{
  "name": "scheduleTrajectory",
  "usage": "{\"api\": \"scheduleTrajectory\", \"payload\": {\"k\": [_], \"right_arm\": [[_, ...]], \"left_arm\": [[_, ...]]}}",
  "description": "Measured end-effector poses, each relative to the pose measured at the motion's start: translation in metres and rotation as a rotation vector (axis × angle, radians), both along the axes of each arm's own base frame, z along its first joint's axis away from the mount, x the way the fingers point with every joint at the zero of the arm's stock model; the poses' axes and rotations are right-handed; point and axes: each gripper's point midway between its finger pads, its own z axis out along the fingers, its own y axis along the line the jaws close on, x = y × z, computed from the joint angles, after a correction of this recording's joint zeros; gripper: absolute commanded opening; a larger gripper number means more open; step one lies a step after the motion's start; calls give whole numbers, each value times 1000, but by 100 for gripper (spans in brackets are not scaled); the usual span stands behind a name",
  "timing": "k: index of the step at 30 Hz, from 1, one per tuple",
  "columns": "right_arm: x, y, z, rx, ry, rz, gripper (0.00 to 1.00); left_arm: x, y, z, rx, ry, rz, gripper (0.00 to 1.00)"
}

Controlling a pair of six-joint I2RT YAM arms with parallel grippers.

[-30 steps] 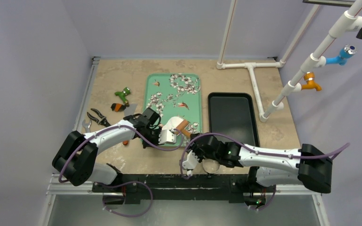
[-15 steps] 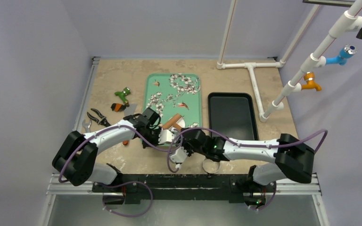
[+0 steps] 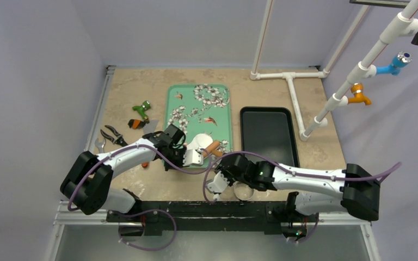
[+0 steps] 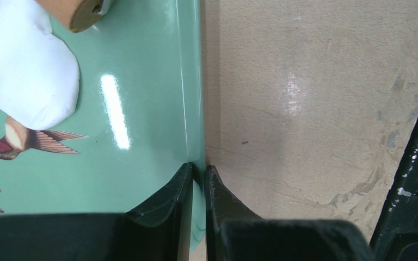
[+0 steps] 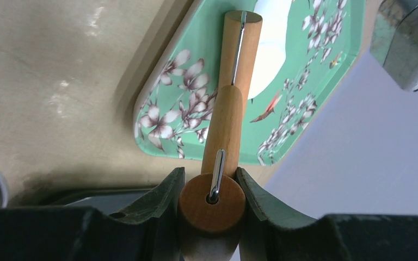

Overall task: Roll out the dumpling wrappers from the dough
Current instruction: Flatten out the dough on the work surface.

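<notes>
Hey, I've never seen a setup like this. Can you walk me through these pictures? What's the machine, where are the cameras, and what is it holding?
The machine is two robot arms bolted at the near edge of a table, each ending in a two-finger gripper. The wide picture looks down from above and behind the arms. The two close-ups come from a camera on each wrist.

On the table are a green flowered tray, a black tray to its right and some hand tools to its left. A white piece of dough rests on the green tray.

The left gripper pinches the green tray's rim, apparently to steady it. The right gripper is shut on the handle of a wooden rolling pin, whose far end reaches over the dough.
</notes>
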Motion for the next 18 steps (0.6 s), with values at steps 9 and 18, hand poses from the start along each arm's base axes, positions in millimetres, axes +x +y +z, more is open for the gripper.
{"api": "scheduleTrajectory", "payload": {"k": [9,18], "right_arm": [[18,21,6,5,-35,-28,0],[1,-16,29,37,-19,-50,0]], "left_arm": [[6,2,0,12,-27,10,0],[6,2,0,12,-27,10,0]]}}
